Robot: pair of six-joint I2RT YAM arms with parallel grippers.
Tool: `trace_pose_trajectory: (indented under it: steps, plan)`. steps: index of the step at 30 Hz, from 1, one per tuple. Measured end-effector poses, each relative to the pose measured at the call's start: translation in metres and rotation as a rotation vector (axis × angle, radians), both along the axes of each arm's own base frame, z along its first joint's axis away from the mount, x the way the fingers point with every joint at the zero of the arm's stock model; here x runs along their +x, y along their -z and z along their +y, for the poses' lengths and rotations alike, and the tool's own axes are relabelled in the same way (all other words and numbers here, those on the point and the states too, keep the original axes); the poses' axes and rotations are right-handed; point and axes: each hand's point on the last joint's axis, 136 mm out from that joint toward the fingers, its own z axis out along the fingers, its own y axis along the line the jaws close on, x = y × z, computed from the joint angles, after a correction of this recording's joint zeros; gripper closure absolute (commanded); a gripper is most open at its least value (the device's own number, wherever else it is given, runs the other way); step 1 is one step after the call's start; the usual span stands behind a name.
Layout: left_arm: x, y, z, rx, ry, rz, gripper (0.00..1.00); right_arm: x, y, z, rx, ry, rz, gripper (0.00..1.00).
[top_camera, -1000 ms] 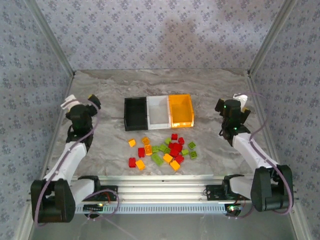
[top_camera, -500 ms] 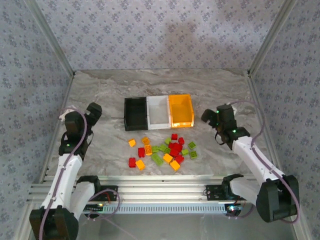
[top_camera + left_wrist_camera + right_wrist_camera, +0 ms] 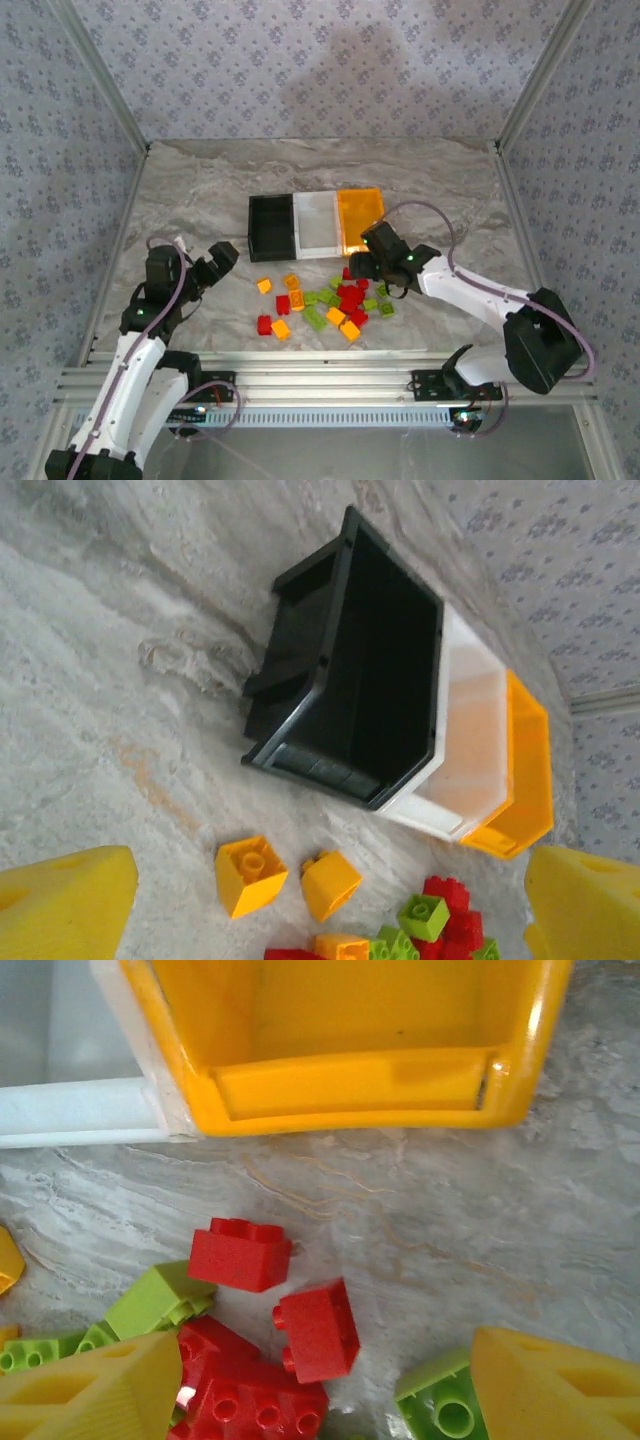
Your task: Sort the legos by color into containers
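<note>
The legos [image 3: 330, 300] lie loose in a pile of red, orange-yellow and lime green bricks in front of the containers. These are a black bin [image 3: 271, 227], a white bin [image 3: 318, 222] and an orange bin [image 3: 358, 215], side by side. My right gripper [image 3: 362, 265] hovers open over the pile's far edge, by the orange bin's front wall [image 3: 350, 1080]. A red brick [image 3: 318, 1330] lies between its fingers, untouched, and another red brick [image 3: 240, 1253] is just beyond. My left gripper [image 3: 218, 262] is open, left of the pile, facing two orange-yellow bricks [image 3: 250, 873] and the black bin [image 3: 300, 680].
A lime green brick [image 3: 445, 1405] sits beside my right gripper's right finger [image 3: 555, 1390]. The marble table [image 3: 200, 190] is walled on three sides by patterned panels. Bare surface stretches behind and to both sides of the bins.
Both arms have swung in from the table's sides toward the pile. The right gripper came down in front of the orange bin over the red bricks. The left gripper moved right toward the orange-yellow bricks.
</note>
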Motion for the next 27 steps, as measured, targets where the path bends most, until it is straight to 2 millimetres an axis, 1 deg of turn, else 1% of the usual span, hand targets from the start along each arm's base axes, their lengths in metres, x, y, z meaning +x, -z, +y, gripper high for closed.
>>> trace_pose_trajectory:
  steps: [3,5,10,13,19,23,27]
  plan:
    - [-0.006,0.014,-0.001,0.001,0.008,0.042,0.01,-0.003,0.004,-0.011,-0.031,0.057,0.020,0.34]
    - [-0.008,0.020,-0.001,0.002,0.011,0.061,0.00,-0.007,0.008,-0.018,-0.048,0.088,0.038,0.35]
    - [-0.009,0.022,-0.001,0.003,0.011,0.072,0.00,-0.021,0.028,-0.039,-0.082,0.160,0.109,0.34]
    - [-0.009,0.025,-0.001,0.004,0.011,0.079,0.01,-0.028,0.040,-0.046,-0.094,0.187,0.140,0.34]
    - [-0.010,0.031,-0.001,0.005,0.013,0.101,0.00,-0.034,0.053,-0.048,-0.097,0.206,0.173,0.34]
    - [-0.010,0.034,-0.001,0.005,0.014,0.105,0.01,-0.032,0.056,-0.045,-0.083,0.206,0.172,0.34]
    - [-0.010,0.036,-0.002,0.006,0.015,0.113,0.01,-0.033,0.064,-0.044,-0.085,0.208,0.188,0.35]
